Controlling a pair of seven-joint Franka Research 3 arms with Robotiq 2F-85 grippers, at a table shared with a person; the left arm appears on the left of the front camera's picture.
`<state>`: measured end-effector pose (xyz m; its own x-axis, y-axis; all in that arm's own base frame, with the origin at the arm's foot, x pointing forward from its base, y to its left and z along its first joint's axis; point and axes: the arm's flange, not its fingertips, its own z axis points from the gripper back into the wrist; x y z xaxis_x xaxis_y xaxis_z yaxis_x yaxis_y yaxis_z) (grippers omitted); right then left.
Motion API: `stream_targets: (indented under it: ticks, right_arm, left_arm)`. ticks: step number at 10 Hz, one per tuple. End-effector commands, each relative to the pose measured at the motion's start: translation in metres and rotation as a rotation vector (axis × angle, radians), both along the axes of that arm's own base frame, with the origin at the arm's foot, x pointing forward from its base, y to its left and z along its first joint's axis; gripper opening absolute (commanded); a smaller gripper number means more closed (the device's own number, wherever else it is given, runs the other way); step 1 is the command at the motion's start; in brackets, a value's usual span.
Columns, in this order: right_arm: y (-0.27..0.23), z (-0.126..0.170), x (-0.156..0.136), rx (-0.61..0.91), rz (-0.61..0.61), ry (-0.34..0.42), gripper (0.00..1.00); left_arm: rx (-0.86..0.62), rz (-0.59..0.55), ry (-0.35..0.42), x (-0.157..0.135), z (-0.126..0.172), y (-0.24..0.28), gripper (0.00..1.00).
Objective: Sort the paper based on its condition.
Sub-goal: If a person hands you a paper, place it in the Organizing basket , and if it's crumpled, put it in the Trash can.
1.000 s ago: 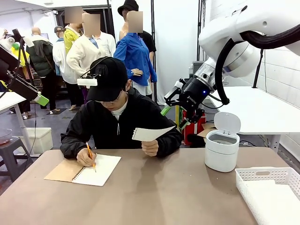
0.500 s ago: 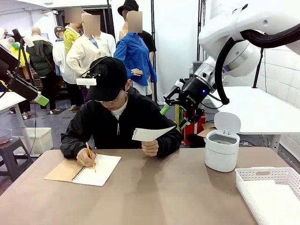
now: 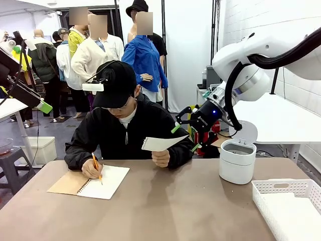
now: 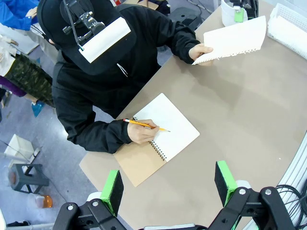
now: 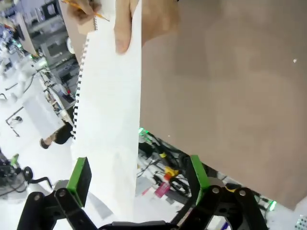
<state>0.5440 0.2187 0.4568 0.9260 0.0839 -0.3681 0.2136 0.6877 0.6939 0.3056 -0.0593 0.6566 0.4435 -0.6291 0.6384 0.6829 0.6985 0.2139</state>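
White flat sheet [image 3: 161,143] in person's hand [image 3: 161,158]; right gripper [image 3: 184,136] jaws spread wide, empty. Thin sheet may buckle or slip if pinched off-edge. Left gripper [image 4: 168,184] jaws also spread.

Flat white paper [image 3: 160,143] held up above the table, one edge perforated

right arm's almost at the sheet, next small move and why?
Probably ease the right gripper forward until the sheet's free edge sits between its fingers, then close. Its jaws are open and it hangs just off that edge. The person's hand holds the sheet up flat and uncrumpled. The wrist view shows the sheet lined up between the pads.
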Motion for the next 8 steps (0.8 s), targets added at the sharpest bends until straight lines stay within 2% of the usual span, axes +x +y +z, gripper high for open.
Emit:
stream_targets:
  ticks: [1, 3, 8]
  right_arm:
    - [0.007, -0.006, 0.007, 0.058, -0.095, 0.100, 1.00]
    - [0.012, -0.020, 0.009, 0.073, -0.154, 0.142, 1.00]
    - [0.014, -0.025, 0.004, 0.130, -0.152, 0.211, 1.00]
  left_arm:
    - [-0.001, -0.001, 0.000, 0.000, 0.000, 0.000, 1.00]
    - [-0.001, -0.001, 0.000, 0.000, 0.000, 0.000, 1.00]
    - [-0.001, -0.001, 0.000, 0.000, 0.000, 0.000, 1.00]
